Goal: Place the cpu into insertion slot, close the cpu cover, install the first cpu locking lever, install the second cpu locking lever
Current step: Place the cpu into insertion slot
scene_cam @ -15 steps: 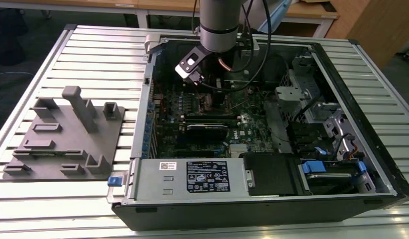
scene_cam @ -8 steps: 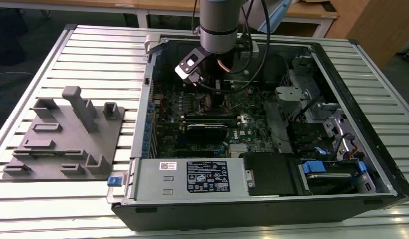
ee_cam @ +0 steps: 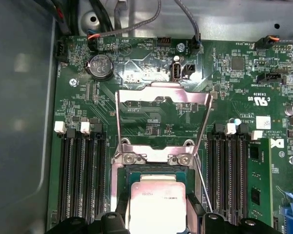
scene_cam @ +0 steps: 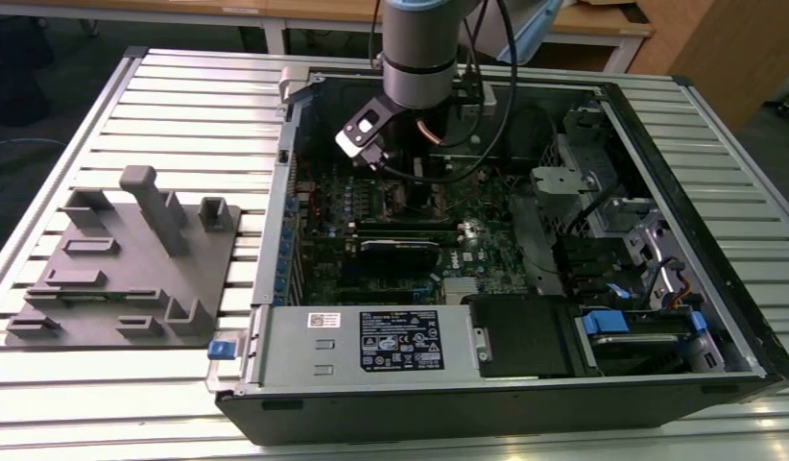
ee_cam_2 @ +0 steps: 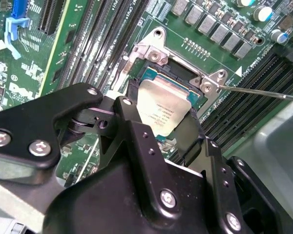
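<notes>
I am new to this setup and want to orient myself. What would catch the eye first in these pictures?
First, the robot arm reaching down into the open computer case on the slatted table in the exterior view. In both wrist views the claw grips the silver cpu by two opposite edges at the insertion slot; in the first wrist view the cpu cover stands flipped open at the slot's edge.

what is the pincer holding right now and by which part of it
The pincer holds the cpu by two opposite side edges, right over the insertion slot; the cpu cover stands open.
</notes>
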Motion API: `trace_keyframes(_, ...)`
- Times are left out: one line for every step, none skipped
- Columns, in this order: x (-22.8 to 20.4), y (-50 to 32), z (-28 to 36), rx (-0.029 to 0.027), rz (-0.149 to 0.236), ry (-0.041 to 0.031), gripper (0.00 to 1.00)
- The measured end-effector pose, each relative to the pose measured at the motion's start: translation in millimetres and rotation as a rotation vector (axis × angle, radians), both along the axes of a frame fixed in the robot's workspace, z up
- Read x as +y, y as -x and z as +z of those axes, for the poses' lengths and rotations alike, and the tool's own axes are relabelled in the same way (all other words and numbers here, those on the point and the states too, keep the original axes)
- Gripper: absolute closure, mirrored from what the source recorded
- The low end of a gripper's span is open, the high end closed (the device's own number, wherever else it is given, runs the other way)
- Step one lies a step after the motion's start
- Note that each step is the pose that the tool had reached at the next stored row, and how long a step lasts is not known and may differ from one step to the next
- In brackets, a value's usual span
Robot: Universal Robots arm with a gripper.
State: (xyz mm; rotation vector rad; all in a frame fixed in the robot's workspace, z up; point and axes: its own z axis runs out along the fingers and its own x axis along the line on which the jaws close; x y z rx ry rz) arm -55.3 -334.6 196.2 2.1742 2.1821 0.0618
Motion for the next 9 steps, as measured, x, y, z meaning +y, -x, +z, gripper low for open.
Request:
trace_keyframes(0.0,0.2,-0.7,0.0,0.0,0.0,0.46)
trace_keyframes(-0.1,0.3,-0.9,0.0001,0.0,0.0001,0.46)
trace_keyframes(-0.1,0.4,-1.0,0.0002,0.0,0.0004,0.46)
trace_keyframes(0.0,0.4,-1.4,0.0001,0.0,0.0001,0.46)
trace_keyframes(0.0,0.4,-2.0,-0.0001,0.0,-0.0001,0.46)
trace_keyframes(-0.1,0.5,-2.4,0.0,0.0,0.0001,0.46)
trace_keyframes(-0.1,0.6,-2.4,0.0002,0.0,0.0002,0.46)
trace_keyframes(-0.1,0.6,-2.4,0.0002,0.0,0.0003,0.46)
trace_keyframes(0.0,0.5,-2.5,0.0001,0.0,0.0001,0.46)
